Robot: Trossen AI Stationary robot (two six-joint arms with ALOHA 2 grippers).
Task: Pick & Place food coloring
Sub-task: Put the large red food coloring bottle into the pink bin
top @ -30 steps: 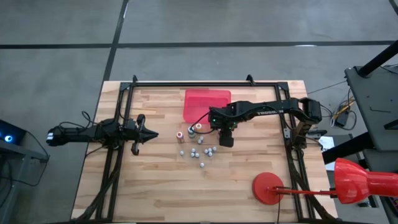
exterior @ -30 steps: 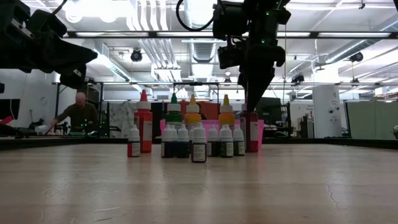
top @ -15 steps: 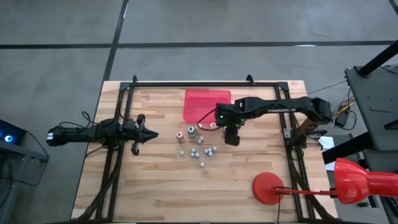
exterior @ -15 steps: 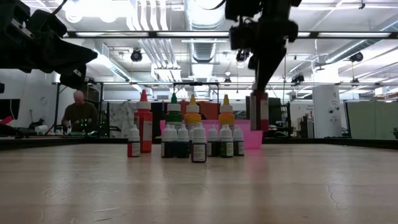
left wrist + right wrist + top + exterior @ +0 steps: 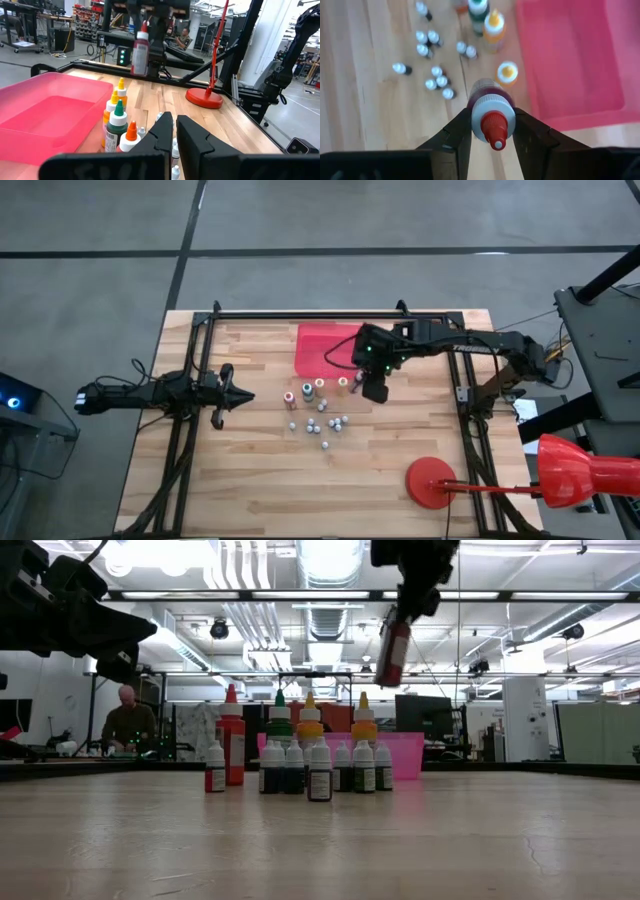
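Currently right gripper (image 5: 492, 131) jaws clamp a red-capped bottle (image 5: 490, 112) aloft beside the tray (image 5: 325, 345); light, rigid, likely slick, best pinched at the body; left gripper (image 5: 226, 393) jaws nearly closed, empty.

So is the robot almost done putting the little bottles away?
Not nearly. The pink tray looks empty, so nothing is put away yet. The right gripper holds one red-capped bottle high in the air, near the tray. The rest of the bottles stand on the table. The left gripper waits at the left side.
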